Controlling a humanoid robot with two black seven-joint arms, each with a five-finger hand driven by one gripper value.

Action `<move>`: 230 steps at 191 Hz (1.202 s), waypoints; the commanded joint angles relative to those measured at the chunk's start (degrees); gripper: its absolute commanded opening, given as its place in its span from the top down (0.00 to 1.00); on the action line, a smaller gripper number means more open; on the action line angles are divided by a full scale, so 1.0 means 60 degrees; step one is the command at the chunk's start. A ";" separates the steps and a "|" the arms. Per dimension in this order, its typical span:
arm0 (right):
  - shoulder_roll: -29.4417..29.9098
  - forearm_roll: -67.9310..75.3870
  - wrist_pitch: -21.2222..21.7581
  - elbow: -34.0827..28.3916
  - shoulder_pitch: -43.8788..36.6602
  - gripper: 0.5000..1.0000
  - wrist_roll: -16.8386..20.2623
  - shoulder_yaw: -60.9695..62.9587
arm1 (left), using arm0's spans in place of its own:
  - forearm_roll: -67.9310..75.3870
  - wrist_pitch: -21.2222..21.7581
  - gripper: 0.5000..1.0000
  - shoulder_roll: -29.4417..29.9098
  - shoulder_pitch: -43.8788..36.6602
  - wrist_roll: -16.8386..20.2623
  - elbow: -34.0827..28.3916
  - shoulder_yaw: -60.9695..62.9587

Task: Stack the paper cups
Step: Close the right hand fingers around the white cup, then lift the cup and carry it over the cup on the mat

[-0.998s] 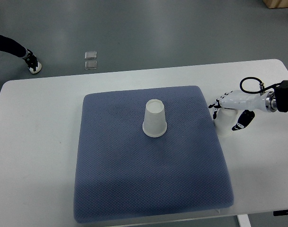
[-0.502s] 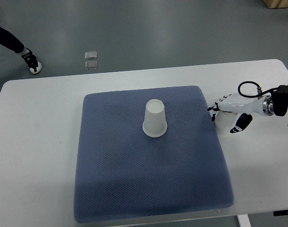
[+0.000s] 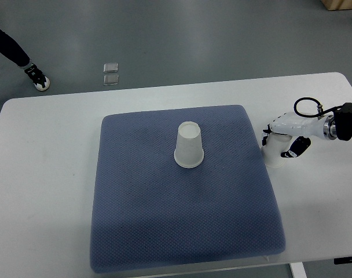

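Note:
One white paper cup (image 3: 189, 145) stands upside down in the middle of the blue-grey mat (image 3: 182, 208). A second white paper cup (image 3: 274, 153) stands on the white table just off the mat's right edge. My right hand (image 3: 280, 141) comes in from the right edge and its fingers are curled around that second cup, covering its top. The left arm is out of view.
The white table (image 3: 48, 174) carries the mat, with bare surface on both sides. On the grey floor beyond lie two small clear squares (image 3: 110, 73). A person's leg and shoe (image 3: 36, 76) show at the upper left.
My right hand has closed tighter over the cup beside the mat and shifted slightly. The cup on the mat has not moved. The person's foot moved a little.

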State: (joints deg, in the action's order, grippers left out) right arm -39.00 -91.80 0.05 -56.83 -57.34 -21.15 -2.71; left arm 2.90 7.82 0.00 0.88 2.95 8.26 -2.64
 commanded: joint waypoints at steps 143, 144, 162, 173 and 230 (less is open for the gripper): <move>-0.0092 0.0315 0.0416 -0.0064 -0.1210 0.88 0.0010 0.0114 | 0.0000 0.0001 0.00 0.0000 0.0000 -0.0008 0.0000 0.0000; -0.0092 0.0315 0.0431 -0.0093 -0.1268 0.88 0.0010 0.0114 | 0.0000 0.0001 0.00 0.0000 0.0000 0.0007 0.0000 0.0000; -0.0048 0.0330 0.0563 -0.0225 -0.1649 0.88 0.0010 0.0114 | 0.0000 0.0001 0.00 0.0000 0.0000 0.0007 0.0000 0.0000; 0.0011 0.0330 0.0621 -0.0255 -0.1840 0.88 0.0024 0.0114 | 0.0000 0.0001 0.00 0.0000 0.0000 0.0007 0.0000 0.0000; 0.0187 0.0447 0.1090 -0.1001 -0.2909 0.88 0.0024 0.0114 | 0.0000 0.0001 0.00 0.0000 0.0000 -0.0008 0.0000 0.0000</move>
State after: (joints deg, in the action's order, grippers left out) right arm -38.28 -89.33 6.02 -61.50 -72.66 -21.00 -2.00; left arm 2.90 7.82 0.00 0.88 2.97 8.26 -2.64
